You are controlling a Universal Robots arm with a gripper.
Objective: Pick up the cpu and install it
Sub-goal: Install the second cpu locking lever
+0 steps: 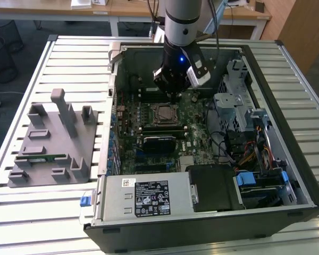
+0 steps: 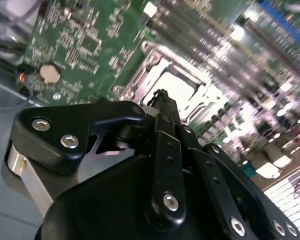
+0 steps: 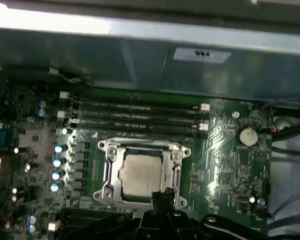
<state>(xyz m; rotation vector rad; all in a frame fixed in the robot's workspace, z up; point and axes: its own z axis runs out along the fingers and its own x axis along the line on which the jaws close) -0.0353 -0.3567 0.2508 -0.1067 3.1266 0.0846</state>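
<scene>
The cpu [image 3: 142, 175], a small silvery square chip, lies flat inside the metal-framed socket [image 3: 106, 172] on the green motherboard; it also shows as a pale square [image 1: 164, 113] in the exterior view and as a bright patch [image 2: 177, 90] in the second wrist view. My gripper [image 1: 173, 93] hangs just above the socket's edge, inside the open computer case. Its black fingers [image 2: 163, 102] are pressed together with nothing between them, and their tip [image 3: 160, 196] sits at the rim of the socket frame, beside the cpu.
A grey tray [image 1: 53, 141] with upright posts stands on the slatted table at the exterior view's left, with a green memory stick [image 1: 42, 157] in it. Below the socket sits a black ribbed block [image 1: 159, 142]. Memory slots [image 3: 140, 115], cables [image 1: 244, 143] and drive cages crowd the case.
</scene>
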